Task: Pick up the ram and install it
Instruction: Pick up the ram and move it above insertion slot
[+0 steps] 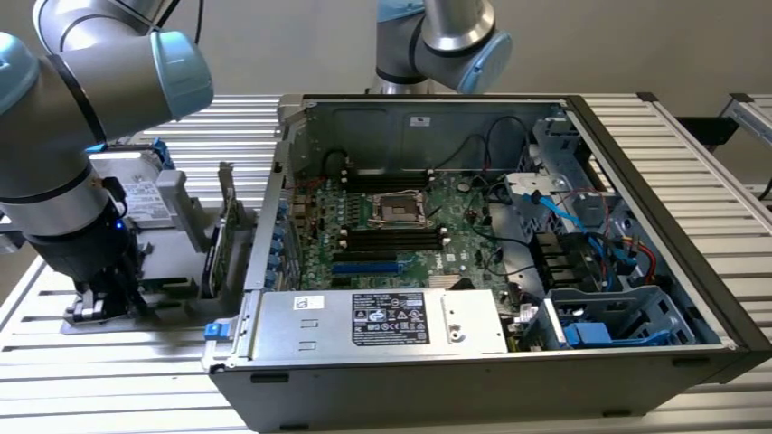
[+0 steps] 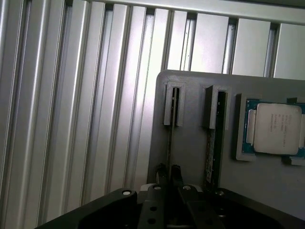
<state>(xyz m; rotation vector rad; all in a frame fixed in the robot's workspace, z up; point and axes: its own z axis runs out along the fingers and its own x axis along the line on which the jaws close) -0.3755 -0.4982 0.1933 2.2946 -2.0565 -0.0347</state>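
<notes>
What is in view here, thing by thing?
table: one, silver, ribbed, under everything
PC case: one, black, open, on the table
motherboard: one, green, inside the case
power supply: one, silver, at the case's near edge
cables: several, blue, black and red, in the case toward the exterior view's right
holder: one, grey, on the table at the exterior view's left of the case
ram: two sticks, dark, edge-on, upright in the holder's slots
CPU: one, silver on green, lying in the holder
card: one, dark green, upright in the holder, at its side near the case
arm: grey with blue caps; another stands behind the case
gripper: one, black, down at one ram stick
</notes>
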